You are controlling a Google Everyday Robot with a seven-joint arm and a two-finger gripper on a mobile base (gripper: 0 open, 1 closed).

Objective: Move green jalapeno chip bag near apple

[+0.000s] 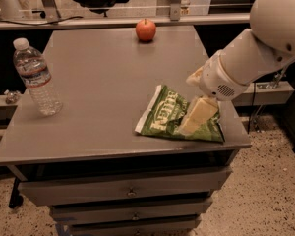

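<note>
The bag [162, 116] lies flat at lower centre-right, well apart from the apple [145, 30] at top centre. The gripper [191, 123] is lowered onto its right half; it is mostly open; whether it is closing cannot be told. The foil is judged light, crinkly and slippery, so a pinch on a raised fold is advised.
</note>
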